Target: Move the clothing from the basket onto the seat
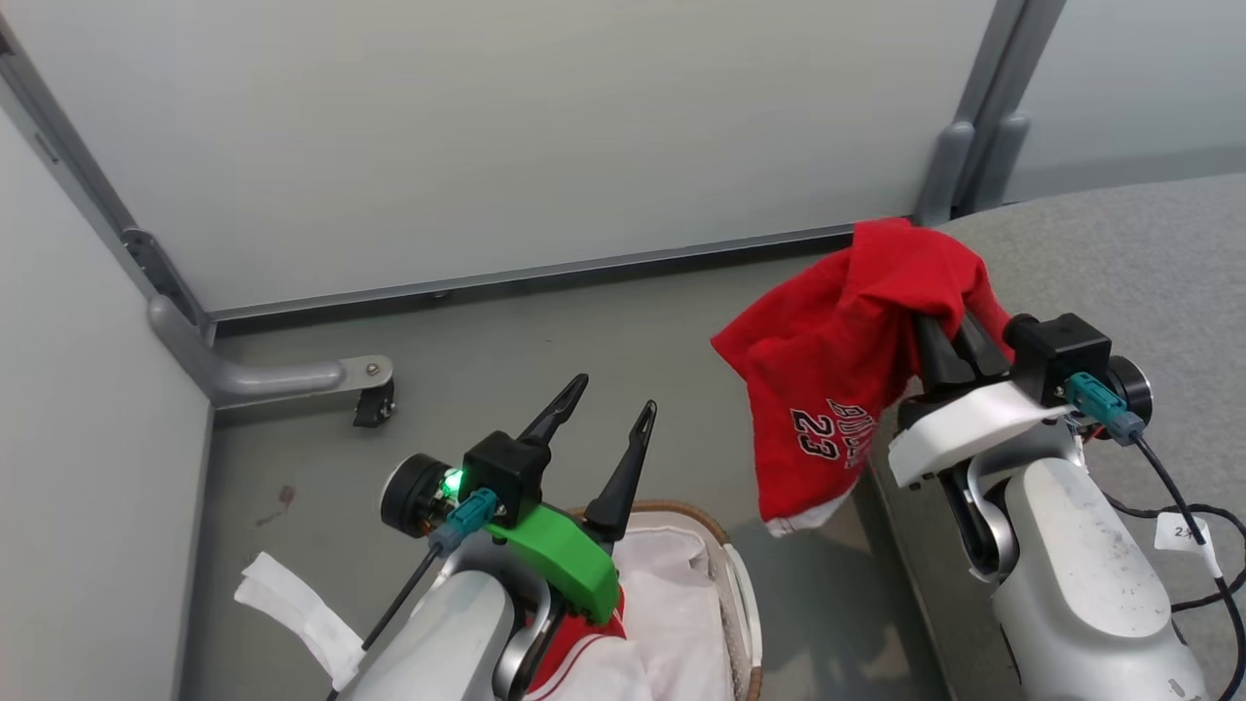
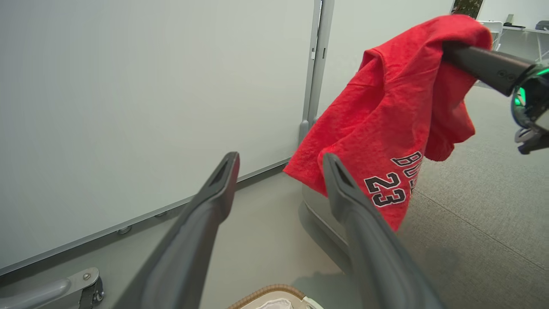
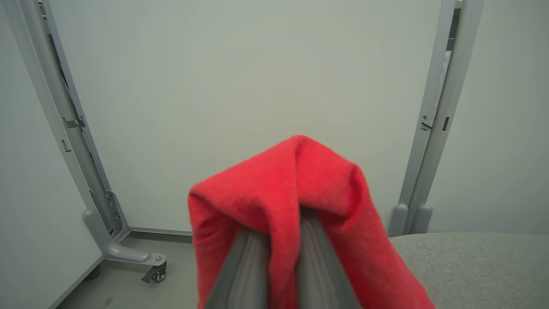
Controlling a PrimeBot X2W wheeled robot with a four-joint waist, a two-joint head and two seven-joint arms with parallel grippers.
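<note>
We hold one red shirt [image 1: 837, 341] clamped in the right pincer [image 1: 959, 349], its fingers together on the fabric. The shirt hangs in the air at the edge of the seat [image 1: 1119, 253], not yet laid on it. The basket [image 1: 681, 508] stands on the floor beside the seat, with a red-and-white garment [image 1: 574, 647] inside. The left pincer [image 1: 616, 394], fingers wide apart and empty, sits on that same side. We judge the task under half done: neither garment rests on the seat.

Red garment [image 1: 837, 350] aloft beside grey seat [image 1: 1149, 263]
</note>
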